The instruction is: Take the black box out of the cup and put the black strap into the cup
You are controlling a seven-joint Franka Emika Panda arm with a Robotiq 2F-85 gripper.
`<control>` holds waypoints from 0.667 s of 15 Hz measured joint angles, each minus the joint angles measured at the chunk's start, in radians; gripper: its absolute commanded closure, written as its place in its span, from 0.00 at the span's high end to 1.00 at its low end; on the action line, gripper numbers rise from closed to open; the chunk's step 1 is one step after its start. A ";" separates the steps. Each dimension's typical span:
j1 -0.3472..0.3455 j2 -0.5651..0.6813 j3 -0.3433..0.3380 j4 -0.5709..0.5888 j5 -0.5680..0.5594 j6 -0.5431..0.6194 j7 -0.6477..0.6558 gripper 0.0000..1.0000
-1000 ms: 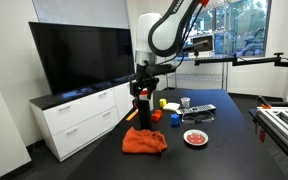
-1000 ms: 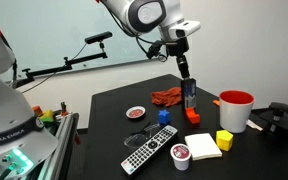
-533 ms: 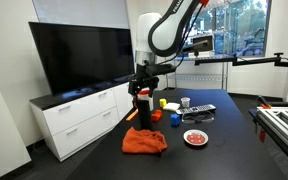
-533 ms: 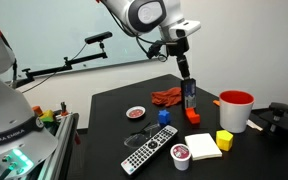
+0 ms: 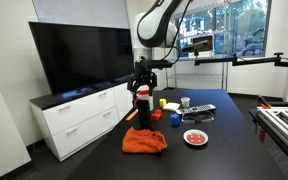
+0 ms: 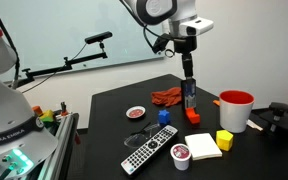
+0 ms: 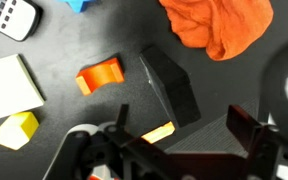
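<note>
The black box (image 6: 190, 97) stands upright on the dark table, apart from the red cup (image 6: 236, 108). In the wrist view the box (image 7: 169, 85) lies just beyond my fingers. My gripper (image 6: 188, 76) hangs right above the box, open and empty, also in an exterior view (image 5: 141, 84) and in the wrist view (image 7: 181, 117). The cup (image 5: 141, 107) stands in front of my gripper there. A dark object (image 6: 277, 116) at the table's right edge may be the black strap; I cannot tell.
An orange block (image 6: 194, 116) sits next to the box, with an orange cloth (image 6: 167, 96) behind. A blue block (image 6: 164, 116), remote (image 6: 149, 152), white notepad (image 6: 201, 147), yellow block (image 6: 224, 140), small cup (image 6: 181, 155) and red dish (image 6: 135, 113) are spread around.
My gripper has risen a little straight above the black box, and the arm's upper part has shifted. The box and the other things have not moved.
</note>
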 measured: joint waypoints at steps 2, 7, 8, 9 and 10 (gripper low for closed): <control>-0.035 0.044 0.002 0.071 0.064 -0.088 -0.057 1.00; -0.099 0.187 0.004 0.254 0.131 -0.250 -0.106 1.00; -0.101 0.212 0.006 0.285 0.139 -0.268 -0.106 1.00; -0.101 0.235 0.010 0.315 0.146 -0.285 -0.106 1.00; -0.101 0.255 0.015 0.340 0.150 -0.294 -0.106 1.00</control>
